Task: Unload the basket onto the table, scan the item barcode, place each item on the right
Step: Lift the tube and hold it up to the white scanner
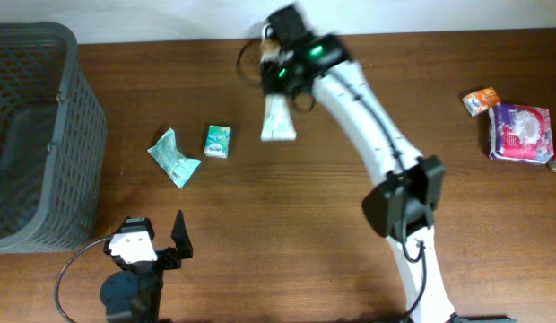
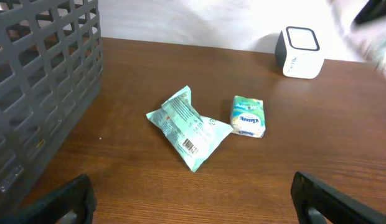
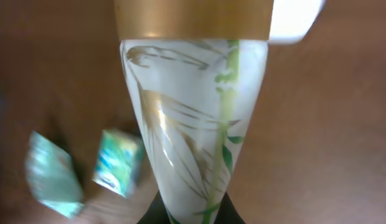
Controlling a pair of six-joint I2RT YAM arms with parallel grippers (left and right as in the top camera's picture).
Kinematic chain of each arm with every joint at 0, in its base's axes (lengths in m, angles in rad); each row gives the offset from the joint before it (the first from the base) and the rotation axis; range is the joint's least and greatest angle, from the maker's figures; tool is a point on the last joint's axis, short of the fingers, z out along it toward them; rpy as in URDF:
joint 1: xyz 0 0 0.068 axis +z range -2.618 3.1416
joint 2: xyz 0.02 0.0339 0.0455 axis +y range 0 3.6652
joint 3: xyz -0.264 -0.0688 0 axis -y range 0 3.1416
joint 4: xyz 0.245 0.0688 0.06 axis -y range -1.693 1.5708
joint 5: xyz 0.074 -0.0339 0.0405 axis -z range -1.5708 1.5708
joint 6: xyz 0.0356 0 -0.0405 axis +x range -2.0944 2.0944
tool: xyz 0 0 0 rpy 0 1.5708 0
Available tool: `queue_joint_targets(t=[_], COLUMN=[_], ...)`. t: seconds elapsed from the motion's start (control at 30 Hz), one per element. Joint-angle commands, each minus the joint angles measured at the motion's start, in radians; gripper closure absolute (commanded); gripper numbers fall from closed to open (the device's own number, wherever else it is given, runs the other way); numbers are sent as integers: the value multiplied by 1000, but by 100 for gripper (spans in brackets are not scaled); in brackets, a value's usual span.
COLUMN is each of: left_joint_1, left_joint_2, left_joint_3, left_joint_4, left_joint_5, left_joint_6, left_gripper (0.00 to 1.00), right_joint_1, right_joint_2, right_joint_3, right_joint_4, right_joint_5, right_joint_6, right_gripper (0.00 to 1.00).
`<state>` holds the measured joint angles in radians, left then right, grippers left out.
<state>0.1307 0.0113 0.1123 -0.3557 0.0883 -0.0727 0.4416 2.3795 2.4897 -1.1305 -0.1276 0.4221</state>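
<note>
While right gripper clamps 1 end | white tube juts beyond it

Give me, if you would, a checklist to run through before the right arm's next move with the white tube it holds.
1. Grip on the white tube: ok. The right hand is shut on one end of it.
2. Scanner located: ok. It stands at the table's far edge.
3. Barcode facing the scanner: cannot tell. No barcode shows on the tube, and the views of it are blurred.
4. Left hand out of the way: ok. It is open, empty and at the near edge.
5. Pouch and green pack clear of the held tube: ok. They lie apart from it, toward the basket.
</note>
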Motion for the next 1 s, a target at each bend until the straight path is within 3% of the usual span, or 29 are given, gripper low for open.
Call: queue_joint_targets(t=[0.0,0.2,0.47,0.7,0.97], left_joint_1=[3,3,3,3,3], left_joint_2=[-4,-4,-4,-4,-4], left_joint_3=[-2,-2,-2,-2,-2], left_joint_4=[-6,-6,-6,-6,-6], left_joint_5=[-7,-7,-7,-7,-7], left_joint_6=[-9,-9,-9,-9,-9], left_gripper=[1,1,1,1,1], right_joint_1=[-115,-301,-345,-317,-272], right_joint_2=[-36,-21,-21,-21,-21], right_joint_3=[83,79,79,79,79], right_joint_4=[18,12,-86,-109,-105], right_joint_5=[-317,-943,-1292,-1344,-1134], right_joint_6=[18,189,178,177,177], right_gripper=[96,96,96,96,96])
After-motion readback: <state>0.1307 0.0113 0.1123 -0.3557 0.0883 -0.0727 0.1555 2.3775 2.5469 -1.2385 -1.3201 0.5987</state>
